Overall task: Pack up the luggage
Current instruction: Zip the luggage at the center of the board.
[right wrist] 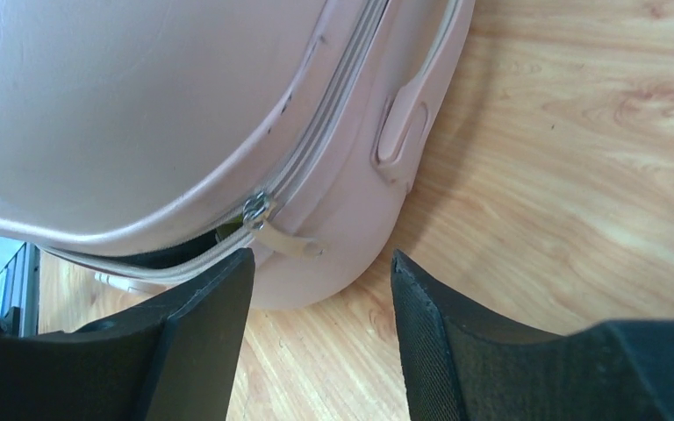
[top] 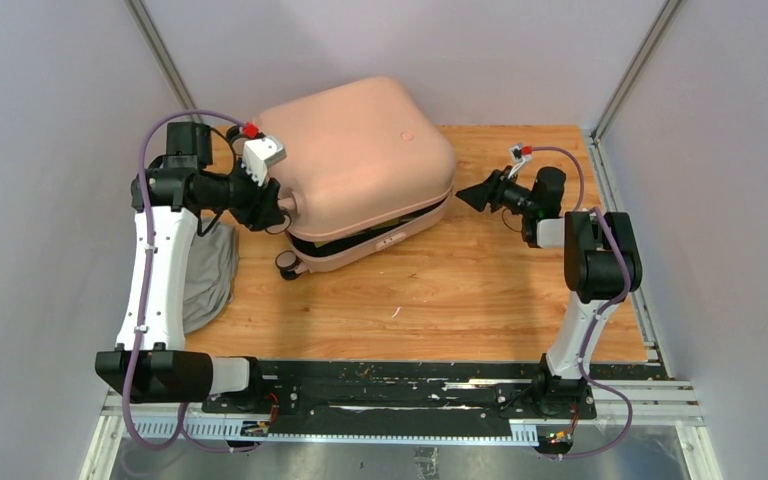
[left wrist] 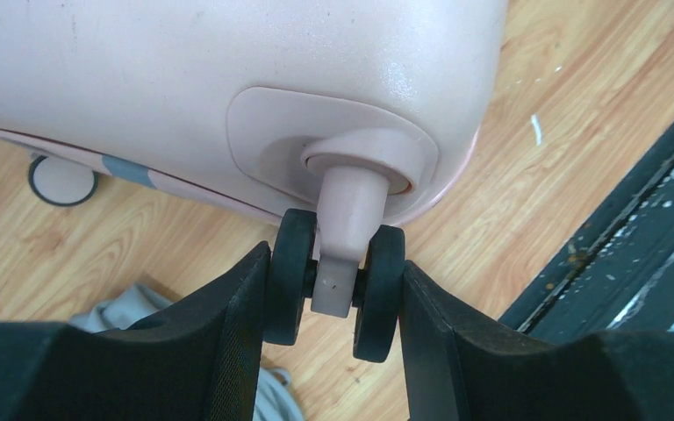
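Bench (top: 480, 290): pale wood grain, arm bases bolted along the near edge.
Luggage (top: 360, 160): flat on the bench at far left-centre; long axis roughly left to right, wheeled end to the left; lid almost down, with a dark gap along the near side.
Wheel (left wrist: 291, 272): twin black wheel at the left end, caught between two pads.
Left claw (left wrist: 333, 294): pinching that wheel, one pad on each tyre.
Zipper pull (right wrist: 257, 210): on the seam at the rounded right corner, closed track on one side, open gap on the other.
Right claw (right wrist: 320, 289): spread, holding nothing, just off the right corner and pointing left at it; pull ahead of the fingers, not touched.
Grey cloth (top: 210, 275): on the bench under the left forearm, outside the luggage.
Coming move: probably zipping; right arm nearer the pull, with a short reach leftward along the long axis.
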